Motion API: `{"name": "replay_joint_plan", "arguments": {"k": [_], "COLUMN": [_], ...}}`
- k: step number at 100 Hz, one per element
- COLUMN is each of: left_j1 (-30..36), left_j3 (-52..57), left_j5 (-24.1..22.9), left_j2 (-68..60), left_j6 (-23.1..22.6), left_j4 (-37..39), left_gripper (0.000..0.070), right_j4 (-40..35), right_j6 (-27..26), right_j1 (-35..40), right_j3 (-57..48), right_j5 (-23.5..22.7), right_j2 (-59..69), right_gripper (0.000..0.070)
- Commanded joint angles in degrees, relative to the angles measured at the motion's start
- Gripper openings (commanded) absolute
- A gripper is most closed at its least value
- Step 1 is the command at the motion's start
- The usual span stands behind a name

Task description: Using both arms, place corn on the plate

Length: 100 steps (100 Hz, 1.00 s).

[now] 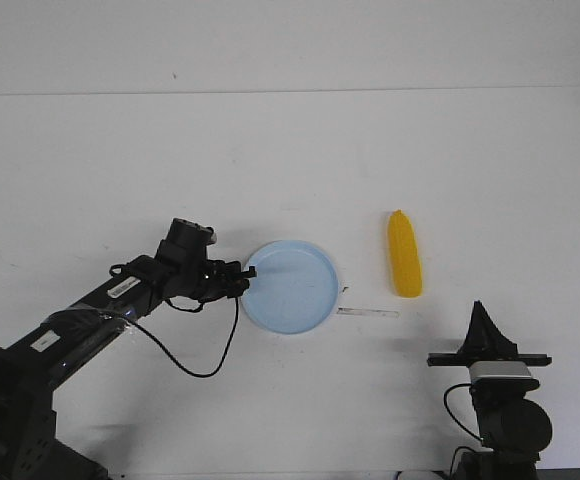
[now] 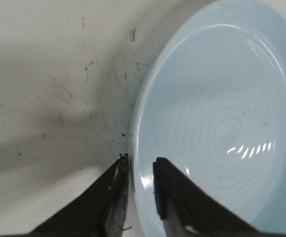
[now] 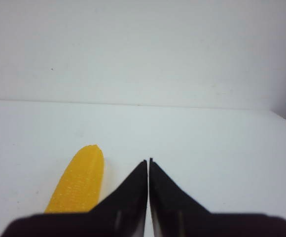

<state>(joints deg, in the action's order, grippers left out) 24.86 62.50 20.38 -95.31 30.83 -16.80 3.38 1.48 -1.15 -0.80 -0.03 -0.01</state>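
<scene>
The pale blue plate lies near the table's middle. My left gripper is at its left rim. In the left wrist view the plate fills most of the frame, and the left gripper has one finger outside the rim and one inside, slightly open. The yellow corn lies flat on the table to the right of the plate, apart from it. My right gripper stands near the front right, shut and empty. In the right wrist view the corn lies beside the right gripper.
A thin pale strip lies on the white table just right of the plate. The left arm's black cable loops over the table in front of the plate. The table's far edge meets a white wall.
</scene>
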Motion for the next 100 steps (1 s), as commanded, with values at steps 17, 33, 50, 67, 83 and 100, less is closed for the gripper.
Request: {"name": "replay_joint_plan", "arguments": {"k": [17, 33, 50, 67, 83, 100], "left_j1": [-0.1, -1.5, -4.5, -7.5, -10.8, -15.9], "left_j3": [0.5, 0.5, 0.5, -2.8, -13.2, -22.8], "left_j5": [0.1, -2.4, -4.9, -13.2, -18.1, -18.0], "left_j2": [0.3, 4.8, 11.3, 19.2, 28.5, 38.5], "left_j6": [-0.2, -1.2, -4.0, -12.7, -18.1, -24.8], "left_j4": [0.5, 0.5, 0.6, 6.5, 24.2, 32.7], "left_gripper": [0.0172, 0.0171, 0.0165, 0.0157, 0.0003, 0.0001], "right_j4": [0.7, 0.7, 0.7, 0.7, 0.7, 0.7], "right_j6": [-0.2, -0.2, -0.2, -0.2, -0.2, -0.2], "right_j1": [0.1, 0.1, 0.1, 0.1, 0.1, 0.1], "right_j3": [0.1, 0.0, 0.0, 0.1, 0.1, 0.1], "right_j5": [0.0, 0.0, 0.0, 0.0, 0.0, 0.0], "right_j2": [0.1, 0.1, 0.1, 0.1, 0.1, 0.1], "right_gripper": [0.0008, 0.0008, 0.0008, 0.0008, 0.0008, 0.0008]}}
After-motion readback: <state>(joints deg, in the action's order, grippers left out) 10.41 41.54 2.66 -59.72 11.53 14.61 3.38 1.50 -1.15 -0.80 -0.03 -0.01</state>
